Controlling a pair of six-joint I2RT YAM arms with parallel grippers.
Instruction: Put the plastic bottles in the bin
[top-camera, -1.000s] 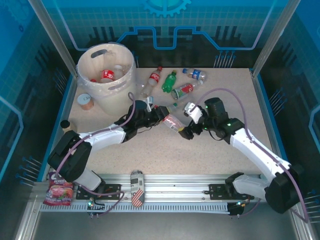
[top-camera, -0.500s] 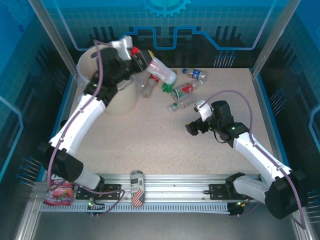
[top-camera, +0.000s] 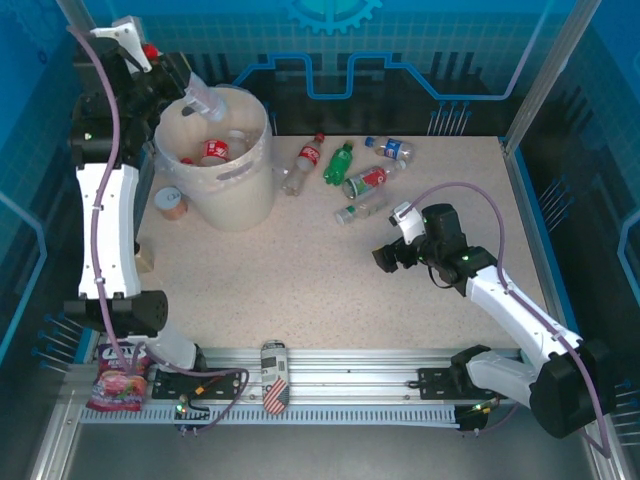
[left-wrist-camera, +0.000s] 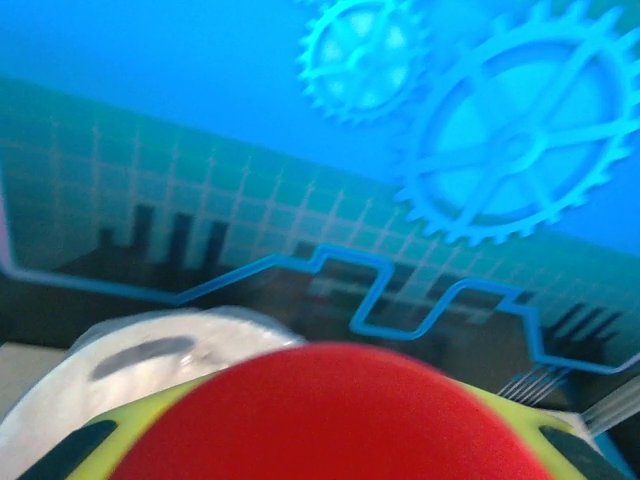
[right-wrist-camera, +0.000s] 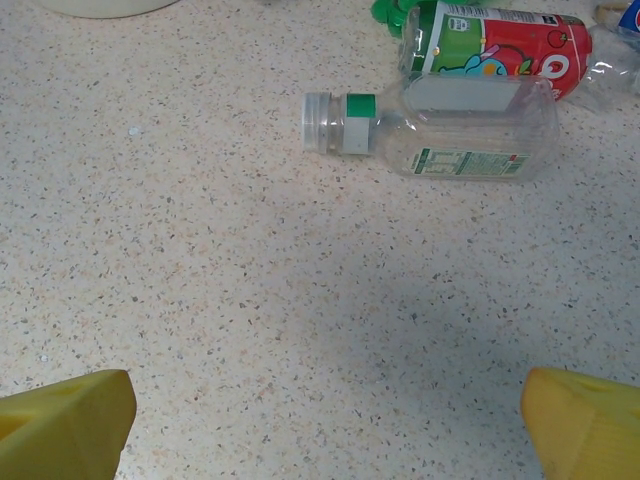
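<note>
Step in hand: drop-off. Left gripper (top-camera: 162, 70) is raised high at the bin (top-camera: 235, 190), pinching a bottle (top-camera: 203, 98) at its red cap (left-wrist-camera: 320, 420) end. The body slants down over the far-left of the opening. Other bottles (top-camera: 214, 150) lie in the bin.

Right gripper (top-camera: 388, 258) sits low over the surface (top-camera: 300, 290), fingers spread wide, holding nothing. A clear bottle (right-wrist-camera: 440, 125) lies on its side ahead of it, right against a red-and-green labelled bottle (right-wrist-camera: 500, 40).

Next: left just has to let go. The tail looks inside the rim, so it should fall in. Right then advances and closes across the clear bottle's body. It may roll.
</note>
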